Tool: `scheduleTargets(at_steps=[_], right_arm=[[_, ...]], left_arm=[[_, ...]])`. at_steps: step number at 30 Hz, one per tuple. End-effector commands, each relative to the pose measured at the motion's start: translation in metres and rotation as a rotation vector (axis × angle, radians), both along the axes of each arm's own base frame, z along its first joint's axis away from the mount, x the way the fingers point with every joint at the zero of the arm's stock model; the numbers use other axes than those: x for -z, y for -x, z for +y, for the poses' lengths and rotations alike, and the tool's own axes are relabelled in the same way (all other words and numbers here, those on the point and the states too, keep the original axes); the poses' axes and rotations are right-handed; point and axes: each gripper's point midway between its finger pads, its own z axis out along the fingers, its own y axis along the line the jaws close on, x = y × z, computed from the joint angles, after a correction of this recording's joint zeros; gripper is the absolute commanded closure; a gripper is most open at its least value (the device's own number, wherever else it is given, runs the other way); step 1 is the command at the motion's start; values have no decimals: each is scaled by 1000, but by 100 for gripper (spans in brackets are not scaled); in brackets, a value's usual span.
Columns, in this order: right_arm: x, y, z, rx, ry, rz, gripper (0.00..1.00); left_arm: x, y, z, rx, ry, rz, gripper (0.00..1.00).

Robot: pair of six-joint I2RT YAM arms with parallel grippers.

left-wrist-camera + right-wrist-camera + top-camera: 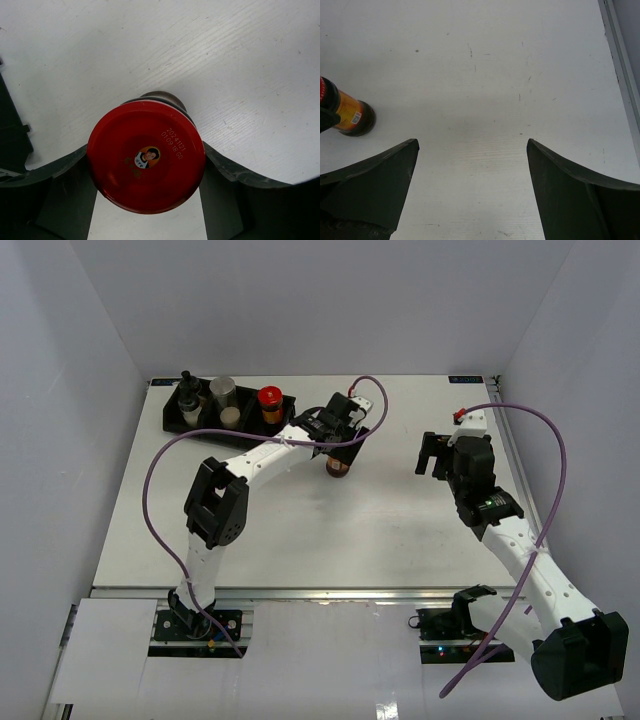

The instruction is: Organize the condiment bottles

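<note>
My left gripper (340, 448) is shut on a dark-brown jar with a red lid (338, 467) near the table's middle, right of the tray. In the left wrist view the red lid (146, 156) fills the space between my fingers (65, 175); the jar leans slightly. It also shows at the left edge of the right wrist view (351, 114). In the black tray (170, 422) stand a clear shaker with a black top (188, 400), a clear jar with a silver lid (223, 392) and a second red-lidded jar (270, 402). My right gripper (430, 455) is open and empty over bare table (472, 142).
The tray sits at the table's back left; its edge shows in the left wrist view (10, 135). A metal rail (622, 70) runs along the table's right side. Purple cables loop over both arms. White walls close in the table.
</note>
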Motion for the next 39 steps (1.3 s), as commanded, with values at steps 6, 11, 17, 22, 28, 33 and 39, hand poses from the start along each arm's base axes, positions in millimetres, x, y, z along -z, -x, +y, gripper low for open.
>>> scheduleTargets(at_steps=[6, 11, 17, 22, 28, 33, 39], right_arm=[[-19, -7, 3, -15, -18, -63, 5], [-19, -6, 5, -24, -23, -63, 5], [-13, -9, 8, -35, -25, -42, 5], [-15, -8, 7, -32, -23, -52, 5], [-9, -10, 9, -37, -23, -40, 5], [-11, -9, 10, -44, -26, -45, 5], [-14, -8, 8, -41, -21, -55, 5]], left_arm=[[-116, -36, 75, -300, 39, -200, 100], [-147, -45, 136, -441, 79, -236, 100], [-154, -60, 181, -524, 99, -294, 100], [-167, -72, 199, -553, 108, -338, 100], [-180, -81, 202, -536, 118, -375, 100], [-166, -95, 214, -545, 120, -376, 100], [-155, -109, 220, -530, 146, -380, 100]])
